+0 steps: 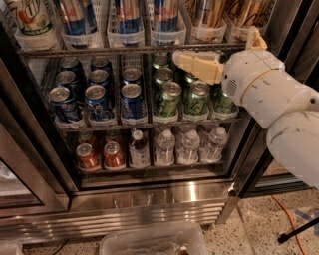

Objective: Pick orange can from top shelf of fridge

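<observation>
The fridge [149, 199] stands open in front of me. Its top shelf [99, 50] is a wire rack with a row of clear plastic bins. The copper-orange cans [207, 12] stand in the two right-hand bins, with only their lower parts in view. To their left are blue tall cans [127, 12] and a green-and-white can [30, 17]. My gripper [187, 60], cream-coloured on a white arm [264, 84], points left. It is just below the top shelf's front edge, under the orange cans and in front of the green cans [167, 99].
The middle shelf holds short blue cans [94, 94] on the left and green cans on the right. The bottom shelf holds red cans [99, 154] and water bottles [189, 147]. A clear plastic tub [149, 241] and an orange cable [289, 219] lie on the floor. The glass door [25, 169] hangs at the right.
</observation>
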Controlling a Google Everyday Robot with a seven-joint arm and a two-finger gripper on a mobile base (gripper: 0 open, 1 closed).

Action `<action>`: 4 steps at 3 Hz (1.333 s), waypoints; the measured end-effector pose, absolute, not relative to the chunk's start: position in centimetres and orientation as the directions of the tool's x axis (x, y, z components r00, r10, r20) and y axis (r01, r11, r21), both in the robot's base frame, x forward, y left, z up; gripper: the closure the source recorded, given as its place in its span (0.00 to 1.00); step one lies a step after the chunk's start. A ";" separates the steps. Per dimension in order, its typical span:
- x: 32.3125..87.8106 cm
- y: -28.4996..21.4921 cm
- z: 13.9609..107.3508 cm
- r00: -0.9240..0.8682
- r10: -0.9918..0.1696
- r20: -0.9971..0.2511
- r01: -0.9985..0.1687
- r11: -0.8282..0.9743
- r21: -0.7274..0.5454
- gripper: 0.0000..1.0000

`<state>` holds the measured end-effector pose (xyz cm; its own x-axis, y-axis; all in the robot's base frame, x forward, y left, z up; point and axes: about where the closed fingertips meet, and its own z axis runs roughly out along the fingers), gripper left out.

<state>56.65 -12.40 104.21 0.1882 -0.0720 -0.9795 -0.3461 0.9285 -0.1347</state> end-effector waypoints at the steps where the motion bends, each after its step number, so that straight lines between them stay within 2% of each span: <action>1: 56.7 -12.4 104.2 0.188 -0.072 -0.979 -0.346 0.928 -0.135 0.00; 2: 56.7 -12.4 104.2 0.188 -0.072 -0.979 -0.346 0.928 -0.135 0.14; 3: 56.7 -12.4 104.2 0.188 -0.072 -0.979 -0.346 0.928 -0.135 0.35; 4: 56.7 -12.4 104.2 0.188 -0.072 -0.979 -0.346 0.928 -0.135 0.39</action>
